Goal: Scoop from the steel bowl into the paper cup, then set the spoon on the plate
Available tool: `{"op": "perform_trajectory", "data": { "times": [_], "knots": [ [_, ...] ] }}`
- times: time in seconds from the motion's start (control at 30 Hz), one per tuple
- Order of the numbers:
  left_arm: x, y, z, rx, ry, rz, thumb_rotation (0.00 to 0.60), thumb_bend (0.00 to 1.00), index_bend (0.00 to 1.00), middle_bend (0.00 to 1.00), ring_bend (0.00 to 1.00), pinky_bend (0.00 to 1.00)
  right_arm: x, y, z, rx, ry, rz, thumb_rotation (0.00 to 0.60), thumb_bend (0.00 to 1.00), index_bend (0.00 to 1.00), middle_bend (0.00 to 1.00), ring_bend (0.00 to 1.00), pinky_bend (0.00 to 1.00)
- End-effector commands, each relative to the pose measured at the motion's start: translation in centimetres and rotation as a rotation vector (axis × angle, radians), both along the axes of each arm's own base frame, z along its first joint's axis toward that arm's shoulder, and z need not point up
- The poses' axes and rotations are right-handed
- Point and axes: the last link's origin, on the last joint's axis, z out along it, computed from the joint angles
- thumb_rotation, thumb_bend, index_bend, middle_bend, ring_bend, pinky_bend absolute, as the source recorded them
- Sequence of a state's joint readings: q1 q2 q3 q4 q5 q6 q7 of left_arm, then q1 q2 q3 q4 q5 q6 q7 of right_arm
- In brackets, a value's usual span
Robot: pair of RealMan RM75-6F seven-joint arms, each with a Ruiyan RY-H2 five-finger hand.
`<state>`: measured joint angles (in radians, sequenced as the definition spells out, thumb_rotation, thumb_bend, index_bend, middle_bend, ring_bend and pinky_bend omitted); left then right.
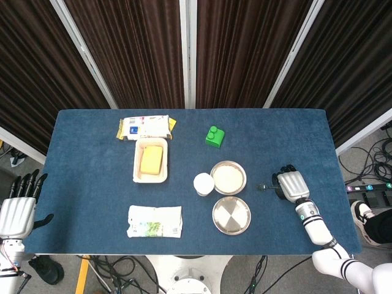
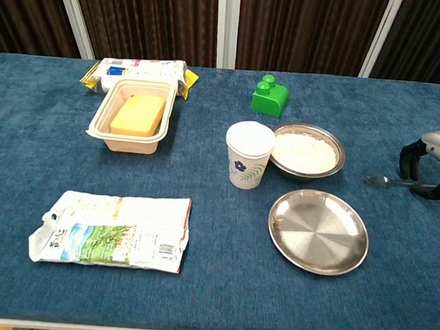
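While the spoon lies crosswise, bowl leftward, right hand curls over its handle, grip unclear

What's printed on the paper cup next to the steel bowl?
The paper cup is white with a blue flower and green leaves, clearest in the chest view.

Right hand curled low; left hand open.

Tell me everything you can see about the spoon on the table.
The spoon is small, thin and looks like metal. It lies flat on the blue table, right of the steel bowl and apart from it, bowl end toward that bowl. Only that end and a short stretch of handle show; the rest runs under the right hand, whose dark fingers curl down around it. Whether they grip it cannot be told.
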<state>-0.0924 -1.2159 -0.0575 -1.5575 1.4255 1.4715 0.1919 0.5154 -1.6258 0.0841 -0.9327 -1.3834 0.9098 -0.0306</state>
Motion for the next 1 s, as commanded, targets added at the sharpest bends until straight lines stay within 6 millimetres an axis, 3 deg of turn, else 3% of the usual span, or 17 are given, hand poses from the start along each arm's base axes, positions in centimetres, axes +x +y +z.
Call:
{"op": "perform_trajectory", "data": {
  "times": [0.03,0.53,0.73,1.0],
  "knots": [
    [0.0,0.0,0.0,-0.001,0.0,0.001,0.6,0.0,0.13,0.11,0.0,0.03,0.0,0.0,0.0,0.005,0.002,-0.001,0.6,0.31,0.5,0.49,0.22,0.17],
    [-0.3,-0.3,-0.1,-0.005,-0.005,0.006,0.6,0.0,0.13,0.11,0.0,0.03,0.2,0.0,-0.3,0.019,0.012,-0.004,0.6,0.33,0.5,0.5,0.22,0.17],
    [-0.4,-0.3,-0.1,-0.005,-0.008,0.01,0.6,0.0,0.13,0.11,0.0,0.03,0.3,0.1,-0.3,0.016,0.017,0.002,0.6,0.33,0.56,0.54,0.25,0.17],
    [-0.6,-0.5,-0.1,0.004,-0.016,0.007,0.6,0.0,0.13,0.11,0.0,0.03,0.7,0.0,1.1,0.011,0.033,0.018,0.6,0.34,0.59,0.56,0.27,0.17]
  ]
}}
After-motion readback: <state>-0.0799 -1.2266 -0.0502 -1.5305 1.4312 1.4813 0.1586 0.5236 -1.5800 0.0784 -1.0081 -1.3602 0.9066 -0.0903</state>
